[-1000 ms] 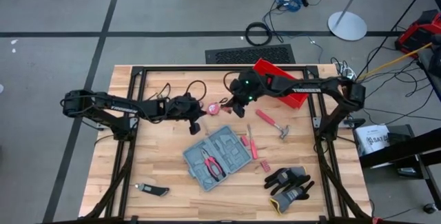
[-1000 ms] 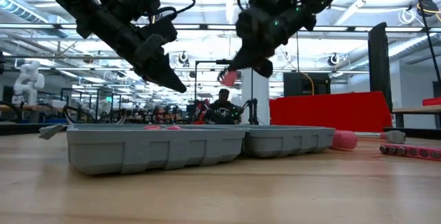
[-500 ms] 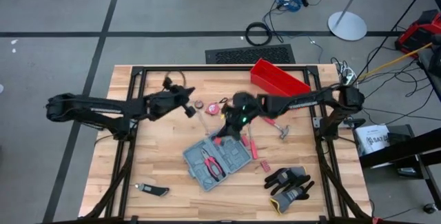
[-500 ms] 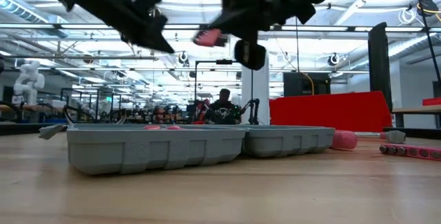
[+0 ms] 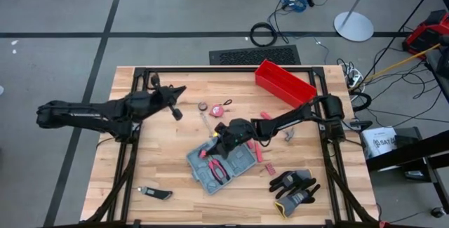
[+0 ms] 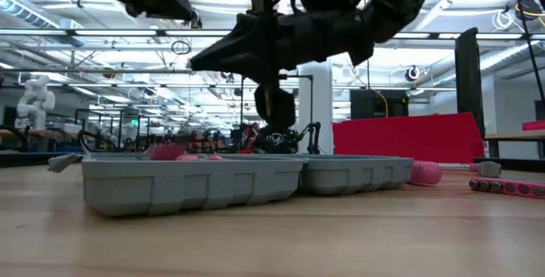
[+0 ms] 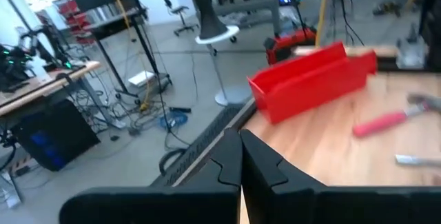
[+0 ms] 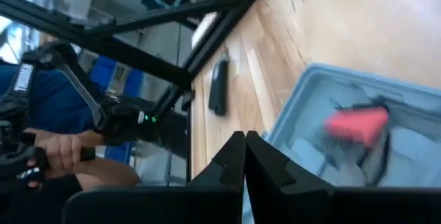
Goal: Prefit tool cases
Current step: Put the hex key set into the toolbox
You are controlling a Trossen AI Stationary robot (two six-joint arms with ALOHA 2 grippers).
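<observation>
Tool case (image 5: 223,161) open, pliers (image 5: 217,168) seated; directly below right gripper (image 5: 214,141), jaws closed, empty. Left gripper (image 5: 177,111) closed, empty, far aside. Hammer (image 5: 279,127), screwdrivers (image 5: 257,148) unfitted.

The bench (image 5: 161,175) holds one open tool case (image 5: 223,161), one red bin (image 5: 283,82), one hammer (image 5: 278,125) and one pair of gloves (image 5: 293,188) (at five o'clock).

Case: the flat grey-blue hinged plastic tool case (image 5: 223,161) lies open mid-table.
Inside: red-handled pliers (image 5: 218,170) in its slots.
Right gripper (image 5: 216,142): over the case's far edge.
Left gripper (image 5: 177,113): well left, behind.
Bin: open red plastic bin (image 5: 283,82) at far right corner.
Gloves: black-and-grey work gloves (image 5: 293,188) at near right.
</observation>
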